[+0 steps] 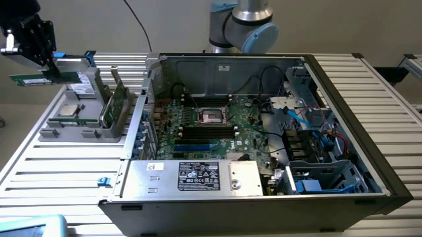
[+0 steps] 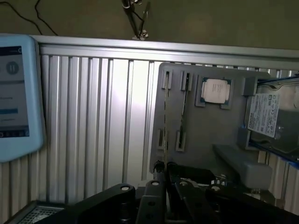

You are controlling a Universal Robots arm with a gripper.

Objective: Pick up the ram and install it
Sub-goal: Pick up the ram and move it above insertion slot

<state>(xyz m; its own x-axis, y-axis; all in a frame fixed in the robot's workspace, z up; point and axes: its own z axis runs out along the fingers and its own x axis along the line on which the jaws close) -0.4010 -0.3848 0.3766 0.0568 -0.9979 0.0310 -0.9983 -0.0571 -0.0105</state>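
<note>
The ram (image 1: 29, 79) is clamped near its middle between the closed fingers of the gripper (image 1: 50, 72). It is held in the air, long side level, sticking out toward the exterior view's left and right. In the wrist view the ram (image 2: 165, 112) is seen edge-on as a thin line running out from the gripper (image 2: 164, 167).

Just under it the grey parts holder (image 1: 49, 132) is set on the slatted aluminium table (image 1: 59, 168). A CPU (image 1: 69, 109), a hard drive (image 1: 80, 88) and an upright green circuit card (image 1: 116, 104) are kept in the holder. A tablet (image 2: 14, 93) is seen on the table.

Well apart, to the exterior view's right, the open computer case (image 1: 343, 98) is laid with the motherboard (image 1: 247, 133) exposed. The black memory slots (image 1: 207, 131) are found just beside the CPU socket (image 1: 212, 116). The card and the case wall (image 1: 150, 79) stand between the ram and the slots. The arm base (image 1: 240, 22) is seen behind the case.
</note>
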